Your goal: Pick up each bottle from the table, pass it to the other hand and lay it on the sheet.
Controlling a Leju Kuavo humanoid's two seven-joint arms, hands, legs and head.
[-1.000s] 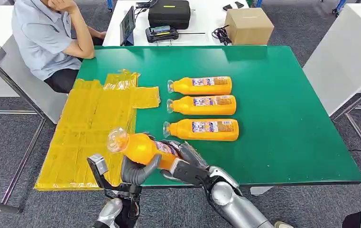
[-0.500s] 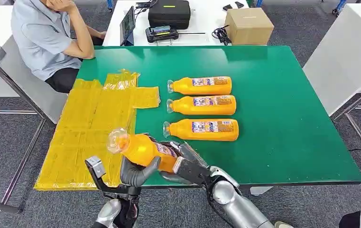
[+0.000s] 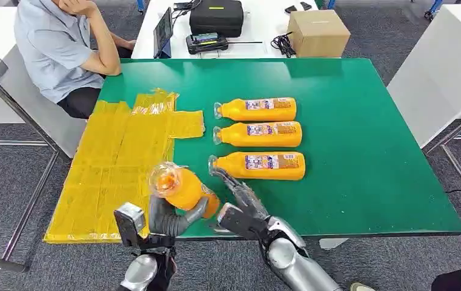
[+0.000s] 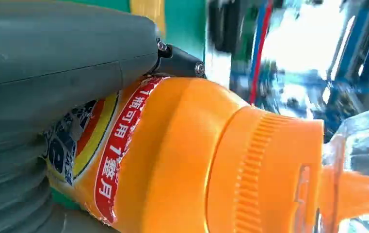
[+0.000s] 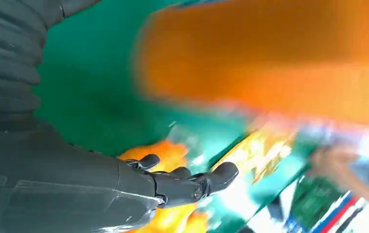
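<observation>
My left hand (image 3: pixel 168 219) grips an orange bottle (image 3: pixel 182 190) near the table's front edge, its clear cap tilted up toward me. The left wrist view shows that bottle (image 4: pixel 182 160) close up, with my left hand (image 4: pixel 51 97) wrapped round its label. Just right of it my right hand (image 3: pixel 240 203) is off the bottle, its fingers straightened and holding nothing; the right wrist view shows the same open hand (image 5: pixel 138 187). Three more orange bottles (image 3: pixel 256 137) lie side by side mid-table. The yellow sheet (image 3: pixel 119 157) covers the table's left side.
A person in a grey shirt (image 3: pixel 58 48) sits at the far left corner. Behind the green table (image 3: pixel 367 151) a white table holds a black case (image 3: pixel 215 17), a cardboard box (image 3: pixel 317 31) and a tablet (image 3: pixel 162 31).
My right hand has let go of the bottle and drawn back with its fingers spread. The left hand now holds the bottle alone and has swung its cap up and a little right.
</observation>
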